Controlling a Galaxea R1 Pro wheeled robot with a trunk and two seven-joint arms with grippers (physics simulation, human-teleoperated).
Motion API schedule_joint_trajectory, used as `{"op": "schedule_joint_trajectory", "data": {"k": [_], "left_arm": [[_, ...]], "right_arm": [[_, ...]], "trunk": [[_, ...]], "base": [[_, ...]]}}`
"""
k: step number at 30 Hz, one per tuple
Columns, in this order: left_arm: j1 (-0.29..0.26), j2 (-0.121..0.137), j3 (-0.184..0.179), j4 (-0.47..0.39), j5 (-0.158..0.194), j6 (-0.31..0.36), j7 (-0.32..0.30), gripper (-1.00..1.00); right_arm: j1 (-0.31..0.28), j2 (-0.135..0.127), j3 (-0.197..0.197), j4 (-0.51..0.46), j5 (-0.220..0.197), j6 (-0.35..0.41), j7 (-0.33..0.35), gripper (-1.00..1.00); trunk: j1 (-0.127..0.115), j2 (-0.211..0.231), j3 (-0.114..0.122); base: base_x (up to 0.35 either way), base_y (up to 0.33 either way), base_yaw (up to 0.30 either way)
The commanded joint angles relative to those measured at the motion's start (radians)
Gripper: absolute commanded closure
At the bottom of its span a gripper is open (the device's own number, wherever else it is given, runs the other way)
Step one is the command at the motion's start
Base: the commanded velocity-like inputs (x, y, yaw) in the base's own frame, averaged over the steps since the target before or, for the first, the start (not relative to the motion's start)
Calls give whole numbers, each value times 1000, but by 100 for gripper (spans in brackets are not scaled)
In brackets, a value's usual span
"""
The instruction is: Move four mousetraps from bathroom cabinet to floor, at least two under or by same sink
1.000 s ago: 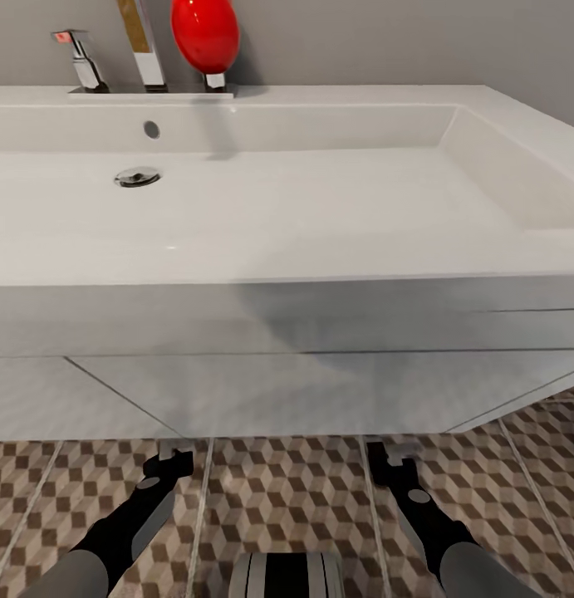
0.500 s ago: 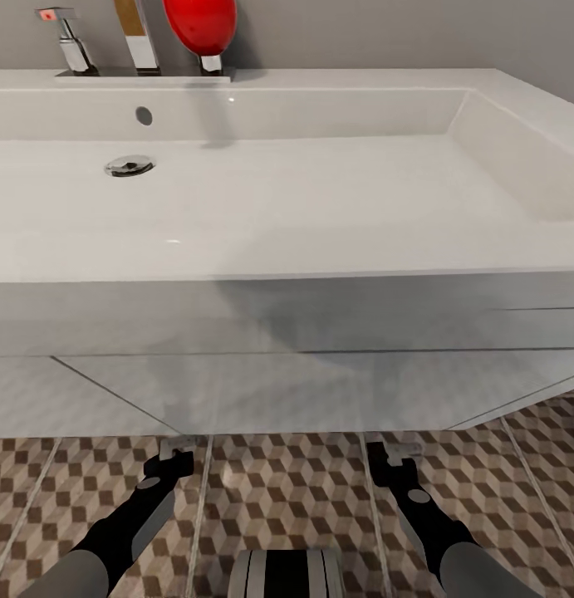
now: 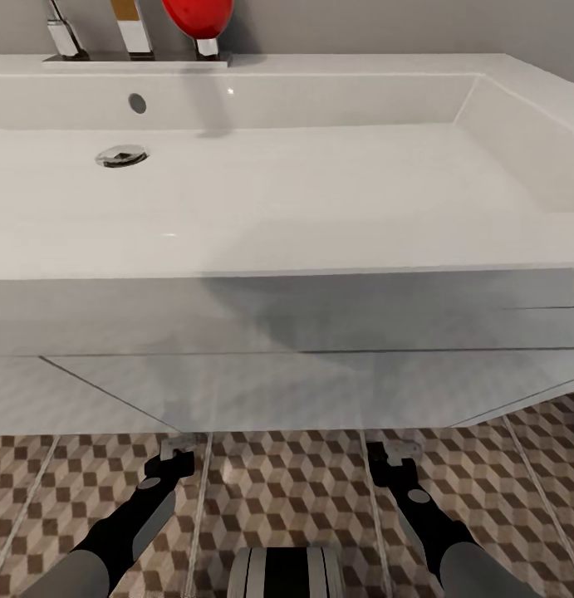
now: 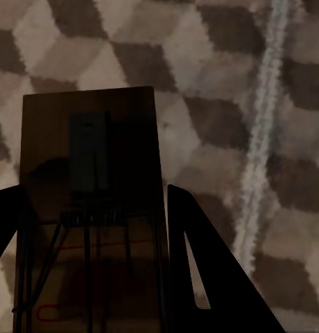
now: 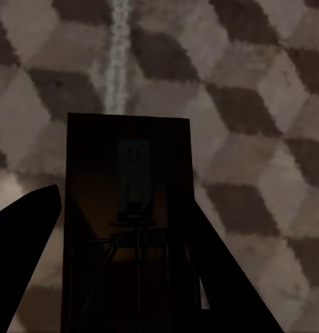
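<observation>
Left mousetrap [image 4: 90, 208]: a flat wooden board with dark wire parts, held between the fingers of the left gripper [image 3: 177, 453], its free end pointing down at the tiles.
Right mousetrap [image 5: 128, 222]: the same sort of board, dark in shadow, sitting between the fingers of the right gripper [image 3: 394, 453].
Finger state: on each side the two dark fingers sit flush against the long edges of the board — closed on it, by the look of the wrist views.
Where the traps are: low over the bathroom floor [image 3: 287, 498], right at the front foot of the sink [image 3: 262, 199] unit; whether they already touch the tiles cannot be told.
How they should handle: probably light and stiff, thin enough to pivot in a pinch; the sprung wire looks like the delicate part, so the bare wooden edges seem the sensible hold — as now.
Release: likely best set flat and close to the tiles, since a dropped board could bounce or land wire-side down.
Sink: glossy white basin, drain [image 3: 120, 155] toward the left, overflow hole above it.
Behind the basin: chrome tap fittings [image 3: 66, 33] and a red rounded object [image 3: 199, 15] on the ledge.
Other two traps: none to be made out here.
</observation>
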Motion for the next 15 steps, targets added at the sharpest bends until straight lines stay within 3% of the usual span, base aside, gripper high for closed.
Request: {"op": "schedule_joint_trajectory", "data": {"k": [1, 15], "left_arm": [[-1, 2, -8, -2, 3, 5, 9, 100], [-1, -1, -9, -2, 3, 5, 5, 100]], "right_arm": [[0, 1, -5, 1, 9, -4, -1, 100], [-1, 1, -6, -7, 8, -4, -1, 100]], "trunk": [[0, 0, -1], [0, 0, -1]], "base": [[0, 0, 0], [0, 0, 0]]}}
